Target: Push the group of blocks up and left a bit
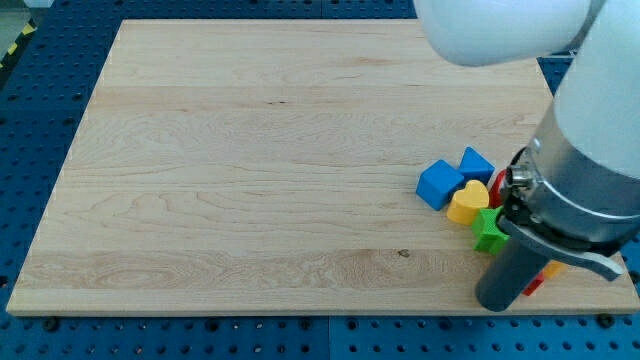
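A group of blocks lies at the board's right side. A blue cube (439, 185) is leftmost, with a second blue block (477, 163) up and right of it. A yellow heart (468, 203) touches the cube's right side. A green star (489, 230) sits just below the heart. A red block (497, 187) shows partly behind the arm. My tip (496, 304) rests on the board below the green star, near the bottom edge. A red block (536, 284) and a yellow block (553, 270) peek out right of the rod, mostly hidden.
The wooden board (250, 170) lies on a blue perforated table (40, 120). The arm's white and grey body (590, 170) covers the board's right edge and upper right corner.
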Action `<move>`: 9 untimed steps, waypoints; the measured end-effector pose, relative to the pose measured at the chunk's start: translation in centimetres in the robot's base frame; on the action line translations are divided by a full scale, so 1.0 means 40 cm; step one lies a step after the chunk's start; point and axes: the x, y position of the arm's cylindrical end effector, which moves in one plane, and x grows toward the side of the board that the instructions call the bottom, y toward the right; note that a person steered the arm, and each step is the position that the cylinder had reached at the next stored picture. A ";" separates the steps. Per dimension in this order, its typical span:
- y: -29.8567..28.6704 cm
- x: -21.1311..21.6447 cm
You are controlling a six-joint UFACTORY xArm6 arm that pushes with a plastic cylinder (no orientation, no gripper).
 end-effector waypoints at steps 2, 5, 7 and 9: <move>0.036 0.003; -0.418 -0.216; -0.256 -0.541; 0.210 -0.445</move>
